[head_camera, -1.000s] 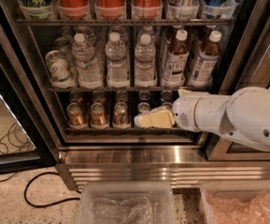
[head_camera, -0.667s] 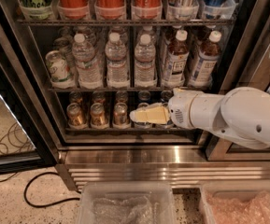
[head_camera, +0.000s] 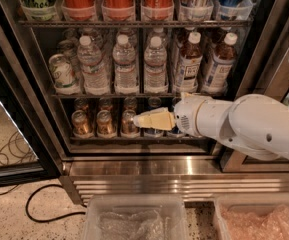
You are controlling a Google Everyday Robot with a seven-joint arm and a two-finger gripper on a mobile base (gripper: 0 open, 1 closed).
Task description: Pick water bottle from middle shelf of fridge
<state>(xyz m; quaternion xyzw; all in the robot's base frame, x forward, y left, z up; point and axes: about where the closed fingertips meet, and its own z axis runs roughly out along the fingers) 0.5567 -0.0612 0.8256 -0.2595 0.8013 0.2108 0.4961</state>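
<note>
The gripper [head_camera: 153, 120] hangs low before the cans [head_camera: 104, 123], beneath the middle shelf [head_camera: 109, 95] of the fridge [head_camera: 149, 168], where the nearest water bottle [head_camera: 155, 66] stands upright, 1 of 3 kept in rows by trays [head_camera: 126, 89]; its jaws' opening I cannot tell.

Cream gripper [head_camera: 138, 121] before gold cans [head_camera: 104, 123]; water bottle [head_camera: 155, 66] clear, white cap; fridge [head_camera: 31, 104] frame steel-grey; arm [head_camera: 264, 126] white.

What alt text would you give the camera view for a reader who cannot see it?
The robot's gripper sits level with the row of small cans in an open fridge, below the middle shelf where water bottles stand beside tea bottles.
</note>
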